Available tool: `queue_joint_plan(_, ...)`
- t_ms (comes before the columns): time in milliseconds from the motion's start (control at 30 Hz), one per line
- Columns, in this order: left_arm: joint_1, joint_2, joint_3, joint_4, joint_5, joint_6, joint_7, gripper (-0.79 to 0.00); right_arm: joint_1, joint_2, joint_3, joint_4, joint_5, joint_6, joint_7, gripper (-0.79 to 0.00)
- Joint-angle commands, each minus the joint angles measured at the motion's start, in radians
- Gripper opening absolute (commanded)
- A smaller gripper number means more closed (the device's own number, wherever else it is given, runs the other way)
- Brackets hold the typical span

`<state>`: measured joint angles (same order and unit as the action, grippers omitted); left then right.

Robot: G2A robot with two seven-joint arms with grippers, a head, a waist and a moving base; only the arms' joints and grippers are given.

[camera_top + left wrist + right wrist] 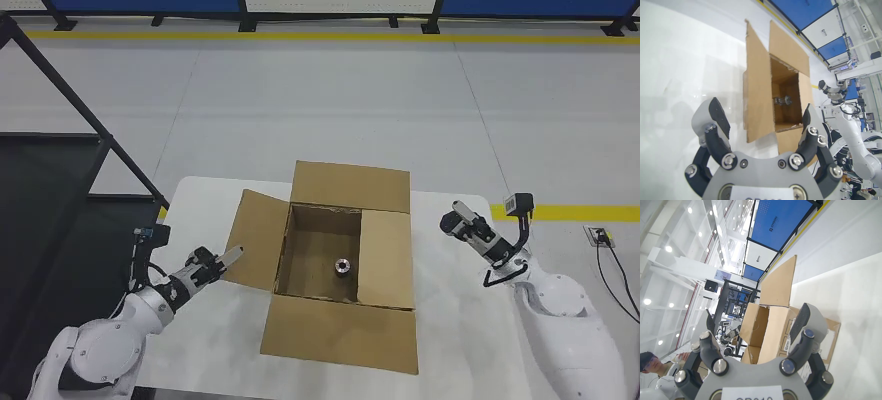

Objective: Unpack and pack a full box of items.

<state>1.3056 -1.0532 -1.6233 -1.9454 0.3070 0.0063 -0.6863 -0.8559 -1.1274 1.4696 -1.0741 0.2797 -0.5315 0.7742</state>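
One cardboard box (340, 335) stands on the white surface (200, 205), three of its flaps folded outward and the right one lying inward over part of the opening, with my two arms on either side of it. One small metal part (342, 266) stands on the box floor, near the middle. I count no other item inside, though the box walls hide strips of the floor from above. From my left wrist the part looks like a short, spool-like cylinder standing on its end; its finer shape is hard to make out.

My left pincer (762, 106) is spread wide and holds nothing. It sits well above the surface just beside the tip of the box's left flap and points toward the opening. My right pincer (756, 310) is likewise wide open and empty, raised on the box's right side and well apart from the cardboard.

From my right wrist, the box's outer wall carries printed labels. One of my fingers (800, 321) covers part of them, so I cannot count them. The box's bottom edge is cut off behind the pincer's base.
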Motion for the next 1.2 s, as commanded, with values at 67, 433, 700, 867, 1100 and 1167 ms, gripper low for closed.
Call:
queue_joint_plan(67, -0.004, 0.000, -0.013, -0.088, -0.162, -0.033, -0.058, 0.000, -0.066, 0.015, 0.051, -0.074, 0.052, -0.009, 0.067, 0.000)
queue_joint_plan(433, -0.427, -0.034, 0.367, 0.267, -0.281, -0.030, -0.240, 0.000, -0.228, 0.054, 0.213, -0.149, 0.254, -0.066, 0.278, 0.000)
queue_joint_plan(700, -0.678, -0.116, 0.643, 0.609, -0.469, -0.061, -0.276, 0.000, -0.279, 0.068, 0.275, -0.089, 0.304, -0.090, 0.302, 0.000)
queue_joint_plan(867, -0.741, -0.161, 0.764, 0.721, -0.422, -0.076, -0.183, 0.000, -0.277, 0.076, 0.299, -0.042, 0.325, -0.097, 0.316, 0.000)
queue_joint_plan(1100, -0.773, -0.208, 0.852, 0.809, -0.442, -0.107, -0.124, 0.000, -0.284, 0.089, 0.334, -0.010, 0.322, -0.100, 0.322, 0.000)
queue_joint_plan(1167, -0.773, -0.208, 0.852, 0.809, -0.442, -0.107, -0.124, 0.000, -0.284, 0.089, 0.334, -0.010, 0.322, -0.100, 0.322, 0.000)
